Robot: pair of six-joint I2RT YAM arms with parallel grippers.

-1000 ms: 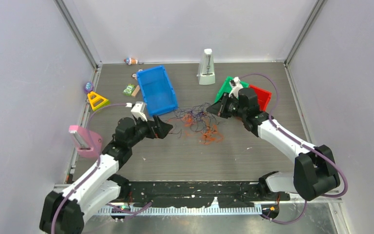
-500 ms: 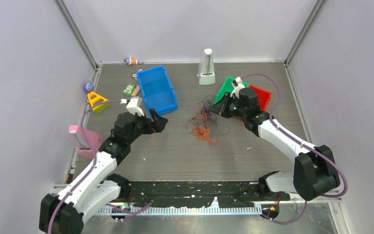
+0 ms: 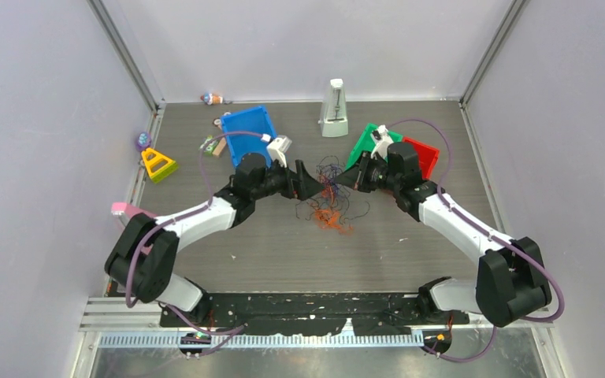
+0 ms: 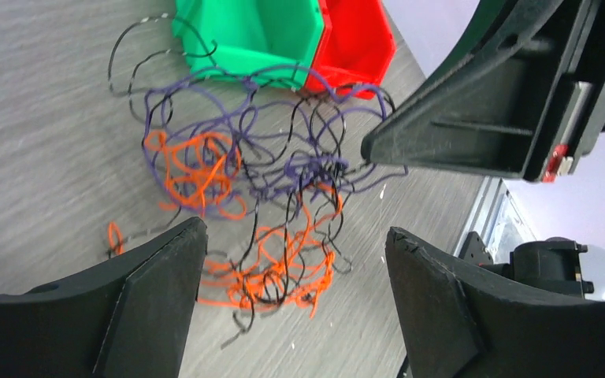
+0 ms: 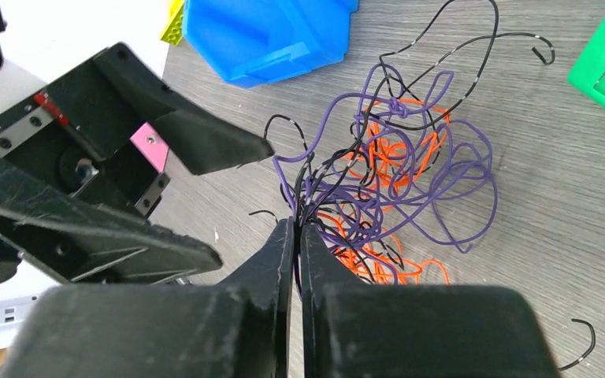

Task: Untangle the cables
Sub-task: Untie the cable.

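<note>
Purple, orange and black cables (image 3: 329, 203) lie centred on the desk (image 3: 283, 252), right tool (image 5: 295, 228) pinching their 12 o'clock end; we should shut the spread left tool (image 4: 295, 236) on one loop, pulling slowly toward 9 o'clock.

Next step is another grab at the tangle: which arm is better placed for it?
Left. The left end effector is open and aimed at the cables, free to pinch a strand. The right end effector is shut on a bunch of strands, so it likely serves as the anchor.
</note>
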